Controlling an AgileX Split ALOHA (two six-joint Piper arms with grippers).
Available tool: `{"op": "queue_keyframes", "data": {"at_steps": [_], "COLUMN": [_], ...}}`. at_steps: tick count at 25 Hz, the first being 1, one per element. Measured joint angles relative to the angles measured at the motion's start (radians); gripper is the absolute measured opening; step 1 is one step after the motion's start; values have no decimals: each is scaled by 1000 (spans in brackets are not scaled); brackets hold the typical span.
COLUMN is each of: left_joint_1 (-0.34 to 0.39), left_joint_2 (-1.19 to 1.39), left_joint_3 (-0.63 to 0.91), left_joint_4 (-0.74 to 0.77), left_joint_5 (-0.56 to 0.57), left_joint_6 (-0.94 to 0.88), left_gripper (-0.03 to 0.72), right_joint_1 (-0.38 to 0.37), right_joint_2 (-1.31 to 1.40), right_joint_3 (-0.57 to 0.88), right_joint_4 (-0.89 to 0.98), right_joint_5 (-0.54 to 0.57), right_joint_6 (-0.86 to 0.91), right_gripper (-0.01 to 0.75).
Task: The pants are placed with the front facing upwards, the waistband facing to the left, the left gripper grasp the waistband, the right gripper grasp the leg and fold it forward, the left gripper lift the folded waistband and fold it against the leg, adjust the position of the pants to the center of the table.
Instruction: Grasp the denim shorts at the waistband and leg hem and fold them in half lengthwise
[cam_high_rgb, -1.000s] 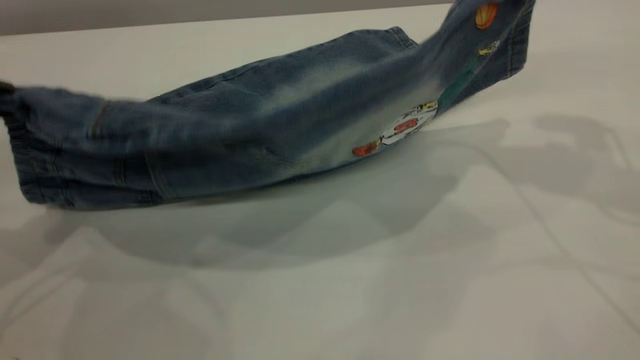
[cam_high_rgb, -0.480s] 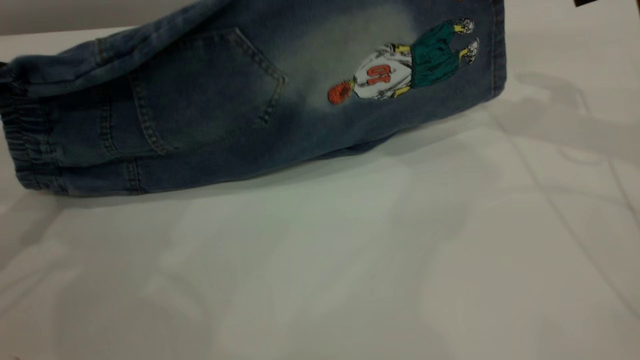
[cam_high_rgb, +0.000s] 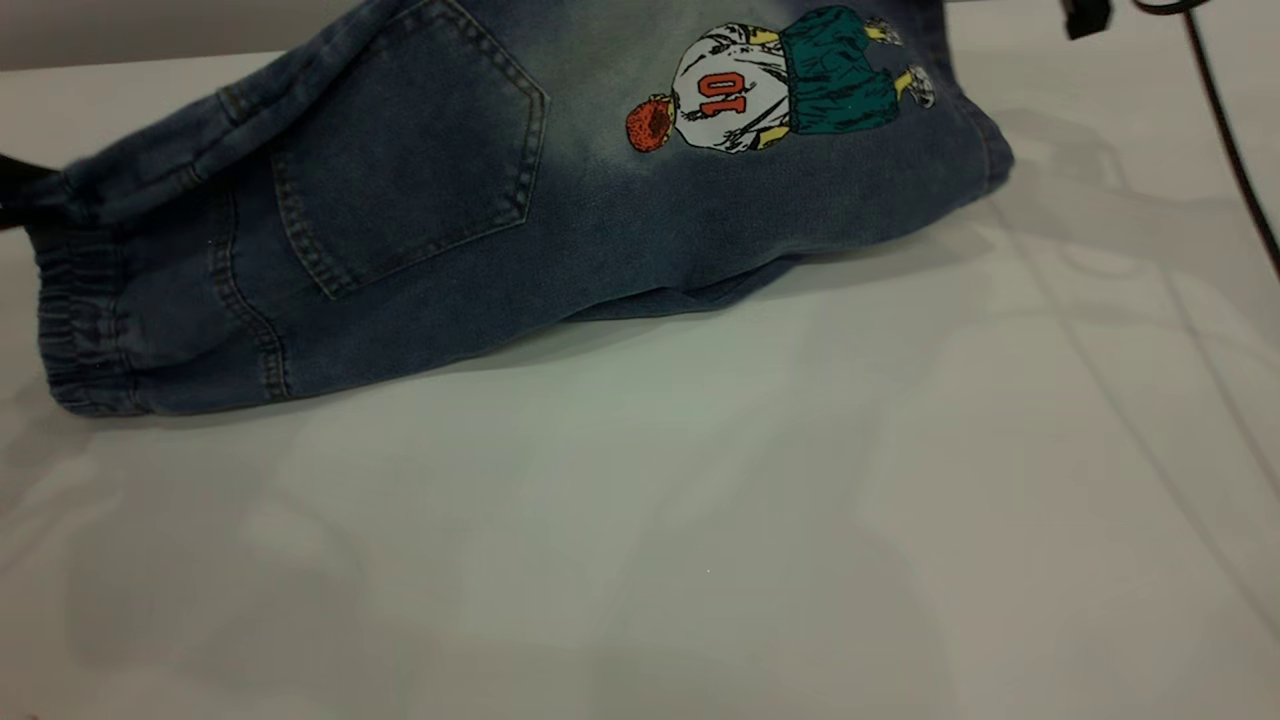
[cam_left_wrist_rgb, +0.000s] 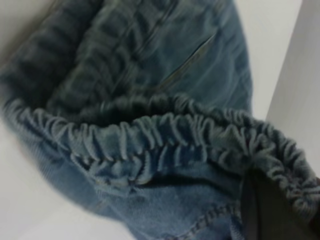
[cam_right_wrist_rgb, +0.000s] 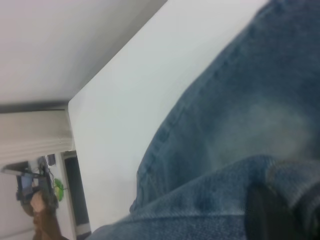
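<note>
exterior view shows the pants (cam_high_rgb: 560, 200) lying across the far half of the white worktop (cam_high_rgb: 700, 520), folded lengthwise so the side with the patch pocket (cam_high_rgb: 410, 140) and the cartoon print (cam_high_rgb: 770, 85) numbered 10 faces the camera. the waistband (cam_high_rgb: 80, 330) sits at the left, crinkled into small gathers, its lower end resting on the worktop while its upper corner is pulled up toward a dark shape at the left edge of the picture. the leg end lies at the right, its hem touching the worktop, and the upper part of the cloth runs out of the top of the picture. a black cable (cam_high_rgb: 1230, 140) hangs down at the far right.

left wrist view looks straight at the ruched waistband (cam_left_wrist_rgb: 165, 140); the left end effector (cam_left_wrist_rgb: 270, 210) shows as a dark finger (cam_left_wrist_rgb: 262, 212) pressed against the gathered band, clamped on it as far as can be seen.

right wrist view shows a fold of the denim leg (cam_right_wrist_rgb: 235, 150) over the worktop edge, and a dark finger (cam_right_wrist_rgb: 272, 212) of the right end effector (cam_right_wrist_rgb: 280, 210) with cloth bunched against it, apparently pinching the leg. a person's hand (cam_right_wrist_rgb: 42, 205) is visible far off beyond the worktop.
</note>
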Motion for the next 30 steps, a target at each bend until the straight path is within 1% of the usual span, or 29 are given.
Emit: {"op": "queue_keyframes", "data": {"at_steps": [5, 7, 10, 12, 16, 20, 22, 24, 26, 29, 30], "left_joint_1": [0, 0, 1, 1, 1, 1, 1, 1, 1, 1, 1], "left_joint_2": [0, 0, -1, -1, -1, -1, -1, -1, -1, -2, -2], "left_joint_3": [-47, -60, -76, -82, -97, -99, -99, -99, -99, -99, -99], "left_joint_4": [2, 2, 2, 2, 1, 0, 0, 0, 0, 0, 0], "left_joint_5": [-14, -16, -18, -35, -88, -93, -87, -67, -55, -56, -56], "left_joint_6": [0, 0, -1, -14, -60, -19, 27, 72, 113, 141, 141], "left_gripper": [119, 119, 119, 119, 119, 123, 140, 180, 251, 403, 442], "right_joint_1": [49, 49, 47, 47, 47, 47, 47, 47, 47, 47, 47], "right_joint_2": [38, 42, 42, 42, 42, 42, 42, 41, 41, 41, 41], "right_joint_3": [-71, -82, -82, -82, -82, -82, -82, -82, -82, -82, -82], "right_joint_4": [-8, -9, -10, -25, -29, -32, -39, -46, -51, -58, -60], "right_joint_5": [-4, -6, -44, -75, -86, -81, -79, -79, -76, -68, -67], "right_joint_6": [10, 11, 22, 49, 64, 64, 64, 64, 64, 66, 66], "right_gripper": [18, 18, 18, 18, 18, 18, 18, 18, 18, 18, 18]}}
